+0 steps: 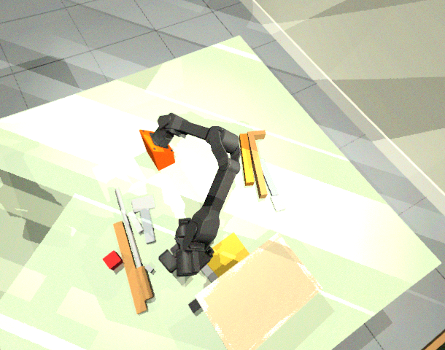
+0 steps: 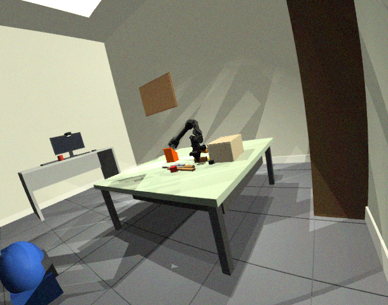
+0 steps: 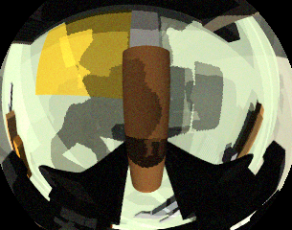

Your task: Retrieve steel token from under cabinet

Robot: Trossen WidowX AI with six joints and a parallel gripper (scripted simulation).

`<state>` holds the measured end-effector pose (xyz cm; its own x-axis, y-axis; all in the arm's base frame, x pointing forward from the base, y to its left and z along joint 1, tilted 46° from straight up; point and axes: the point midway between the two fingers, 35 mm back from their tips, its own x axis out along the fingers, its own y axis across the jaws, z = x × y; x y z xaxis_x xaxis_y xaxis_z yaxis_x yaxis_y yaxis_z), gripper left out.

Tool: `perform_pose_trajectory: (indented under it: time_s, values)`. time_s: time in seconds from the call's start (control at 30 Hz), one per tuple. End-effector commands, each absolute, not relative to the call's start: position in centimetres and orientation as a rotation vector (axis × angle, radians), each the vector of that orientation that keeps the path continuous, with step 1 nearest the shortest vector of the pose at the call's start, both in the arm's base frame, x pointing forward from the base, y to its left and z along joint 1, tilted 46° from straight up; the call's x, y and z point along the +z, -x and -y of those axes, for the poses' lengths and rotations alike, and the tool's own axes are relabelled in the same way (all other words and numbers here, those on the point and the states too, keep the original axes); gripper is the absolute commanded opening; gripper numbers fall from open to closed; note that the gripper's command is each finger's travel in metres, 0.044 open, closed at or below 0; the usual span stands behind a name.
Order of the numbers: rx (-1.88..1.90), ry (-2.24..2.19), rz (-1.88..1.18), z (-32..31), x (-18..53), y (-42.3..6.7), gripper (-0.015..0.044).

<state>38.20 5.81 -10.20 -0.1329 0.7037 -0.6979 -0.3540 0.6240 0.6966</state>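
The gripper (image 3: 146,149) is shut on the brown handle (image 3: 146,96) of a tool. The tool's flat grey blade (image 1: 209,272) (image 3: 146,34) points to the tan cabinet (image 1: 258,297) (image 2: 224,149); whether its tip is under the cabinet, I cannot tell. The yellow marked area (image 1: 228,254) (image 3: 56,72) lies in front of the cabinet, beside the blade. In the top view the arm's wrist hides the fingers. The steel token is not visible in any view; the vent slots cannot be made out.
A black block (image 1: 195,305) is by the cabinet's corner. A long wooden bar (image 1: 126,252), a grey rod (image 1: 128,226), a grey T-shaped piece (image 1: 147,222) and a red cube (image 1: 112,259) lie to one side. An L-shaped wooden stick (image 1: 257,165) and a yellow bar (image 1: 246,162) lie beyond the arm.
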Motion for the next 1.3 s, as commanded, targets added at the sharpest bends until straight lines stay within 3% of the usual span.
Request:
perform_pose_trajectory:
  time_s: [0.0, 1.27]
  values:
    - [0.934, -0.315, -1.437, -6.0, -10.1, -38.7, 0.0]
    - [0.935, -0.316, -1.436, -7.8, -8.7, -40.3, 0.0]
